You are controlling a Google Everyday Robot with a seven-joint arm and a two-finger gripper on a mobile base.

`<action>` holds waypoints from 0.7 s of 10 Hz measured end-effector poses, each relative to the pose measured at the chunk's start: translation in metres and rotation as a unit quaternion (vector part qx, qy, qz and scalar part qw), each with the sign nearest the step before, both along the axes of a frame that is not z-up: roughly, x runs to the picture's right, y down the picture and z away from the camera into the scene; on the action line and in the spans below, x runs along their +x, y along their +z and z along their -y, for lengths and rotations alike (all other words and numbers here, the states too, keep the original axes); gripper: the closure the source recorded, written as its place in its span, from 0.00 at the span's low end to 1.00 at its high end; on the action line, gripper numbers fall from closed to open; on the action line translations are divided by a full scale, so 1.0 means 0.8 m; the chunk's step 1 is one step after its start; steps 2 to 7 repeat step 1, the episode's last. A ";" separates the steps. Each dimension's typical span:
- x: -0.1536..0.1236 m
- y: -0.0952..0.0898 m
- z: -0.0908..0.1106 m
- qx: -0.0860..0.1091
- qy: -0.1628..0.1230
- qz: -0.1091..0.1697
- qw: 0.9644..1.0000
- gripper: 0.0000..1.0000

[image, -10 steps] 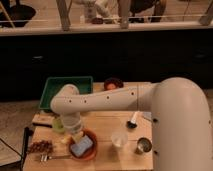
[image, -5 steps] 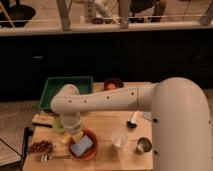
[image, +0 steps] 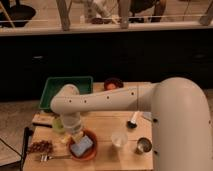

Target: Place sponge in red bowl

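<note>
Left to right on the wooden table (image: 107, 125): a heap of brown nuts (image: 41, 146) with a fork (image: 52, 157) just in front; a green bin (image: 55, 90) behind; a pale cup (image: 58, 125) beside the arm's wrist. The gripper (image: 77, 136) points down over the red bowl's (image: 90, 152) left rim; whether its fingers are apart or closed cannot be told. The sponge (image: 82, 147) lies inside the bowl, just beside the gripper. Farther right: a maroon bowl (image: 113, 83) at the back, a clear cup (image: 119, 139), a metal cup (image: 143, 145).

The white arm (image: 115, 100) reaches left, its hand (image: 76, 136) pointing down, seemingly low.
</note>
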State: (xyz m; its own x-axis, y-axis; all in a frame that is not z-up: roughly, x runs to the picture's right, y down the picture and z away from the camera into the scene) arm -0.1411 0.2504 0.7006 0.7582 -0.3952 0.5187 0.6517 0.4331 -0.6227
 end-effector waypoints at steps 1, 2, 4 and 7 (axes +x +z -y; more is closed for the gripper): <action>0.000 0.000 0.000 0.000 0.000 0.000 1.000 0.95; 0.000 0.000 0.000 0.000 0.000 0.000 1.000 0.95; 0.000 0.000 0.000 0.000 0.000 0.000 1.000 0.95; 0.000 0.000 0.000 0.000 0.000 0.000 1.000 0.95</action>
